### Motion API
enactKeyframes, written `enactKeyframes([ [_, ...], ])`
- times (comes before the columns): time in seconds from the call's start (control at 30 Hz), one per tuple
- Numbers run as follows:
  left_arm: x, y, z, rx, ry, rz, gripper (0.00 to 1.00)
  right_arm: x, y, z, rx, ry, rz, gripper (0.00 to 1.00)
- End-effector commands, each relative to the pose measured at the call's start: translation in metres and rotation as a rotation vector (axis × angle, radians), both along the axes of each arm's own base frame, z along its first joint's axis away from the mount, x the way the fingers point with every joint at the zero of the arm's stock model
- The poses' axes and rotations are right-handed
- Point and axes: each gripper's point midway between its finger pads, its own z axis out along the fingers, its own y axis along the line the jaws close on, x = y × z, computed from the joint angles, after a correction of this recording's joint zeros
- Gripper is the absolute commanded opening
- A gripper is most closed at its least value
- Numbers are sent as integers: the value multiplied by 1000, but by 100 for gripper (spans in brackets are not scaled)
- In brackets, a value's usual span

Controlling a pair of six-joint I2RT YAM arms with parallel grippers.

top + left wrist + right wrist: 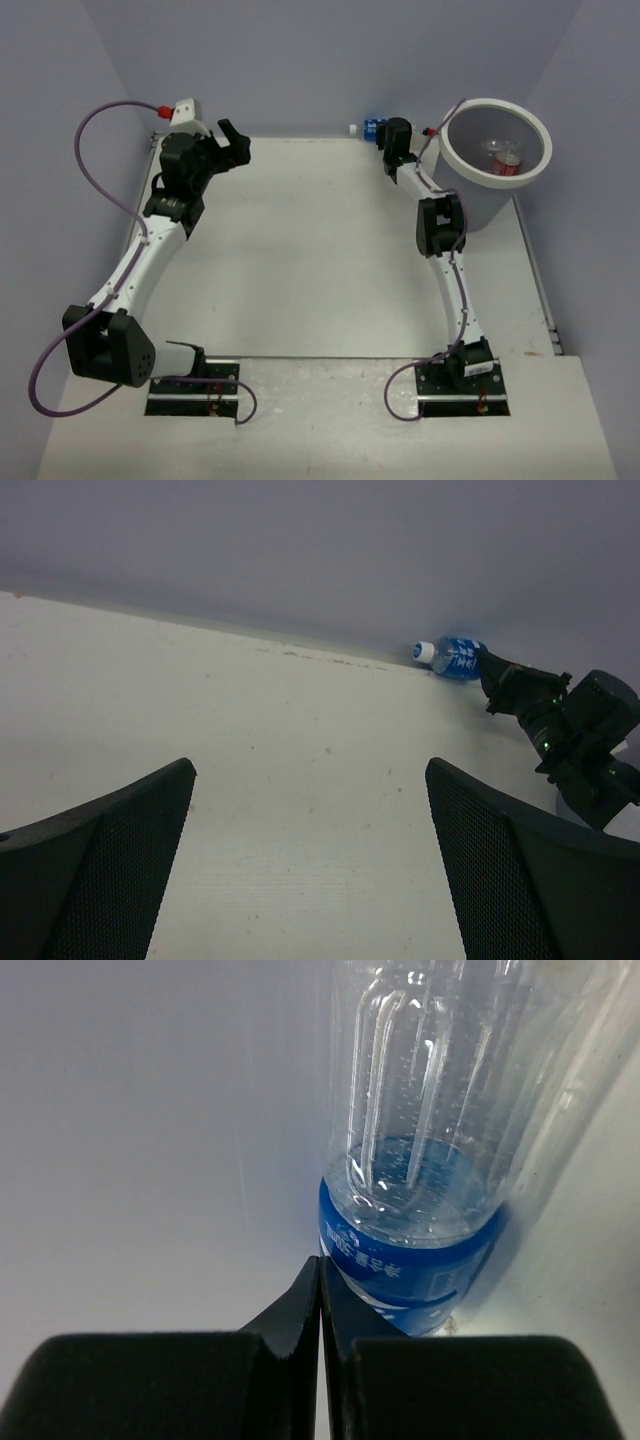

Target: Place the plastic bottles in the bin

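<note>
Right gripper (320, 1268): fingers pressed flat together, nothing between them. The tips sit just beside the blue label of a clear plastic bottle (420, 1160). Touching it or not, cannot tell; it is not pinched.

- Same bottle lies on its side at the far edge of the table (320, 260), against the back wall (330, 60), white cap pointing away from the bin (520, 107).
- Bin stands at the far right corner, near the right gripper.
- Left gripper (310, 770): spread wide, empty, raised over the far left of the table, well apart from the bottle.

Progress: one red-labelled bottle (505, 158) shows inside the bin; anything else in there is too unclear to count. No other bottle shows on the table, so this one looks like the last, not yet gripped.

Surface: white tabletop, matte, faintly speckled. Plain pale lilac-grey walls close it in on three sides.
</note>
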Motion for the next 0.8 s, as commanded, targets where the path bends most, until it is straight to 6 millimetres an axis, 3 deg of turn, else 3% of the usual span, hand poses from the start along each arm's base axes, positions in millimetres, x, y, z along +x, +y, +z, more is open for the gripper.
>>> enactKeyframes([
  [0.0,3,2,3,-22,-16,5,100,-8,-11,12,-131,-78,24,0],
  [0.03,3,1,2,-24,-13,1,100,-12,-10,14,-143,-94,28,0],
  [0.1,1,-3,-1,-35,-6,-17,100,-25,-5,56,-201,-178,47,0],
  [0.17,0,-5,-3,-40,1,-28,100,-38,-3,81,-236,-216,54,0],
  [0.23,-2,-10,-4,-47,4,-55,100,-48,-4,88,-265,-205,38,0],
  [0.27,-3,-10,-6,-50,9,-57,100,-54,-7,76,-253,-170,25,0],
  [0.33,-3,-11,-7,-50,12,-60,100,-59,-7,71,-208,-137,7,0],
  [0.4,-3,-12,-6,-51,12,-66,100,-57,-2,54,-132,-97,20,57],
  [0.53,-3,-11,-2,-50,7,-64,100,-47,10,36,-81,-37,52,98],
  [0.73,-3,-6,0,-44,3,-33,100,-28,15,20,-81,47,20,99],
  [0.77,-2,-5,2,-44,0,-32,100,-24,15,30,-73,40,14,99],
])
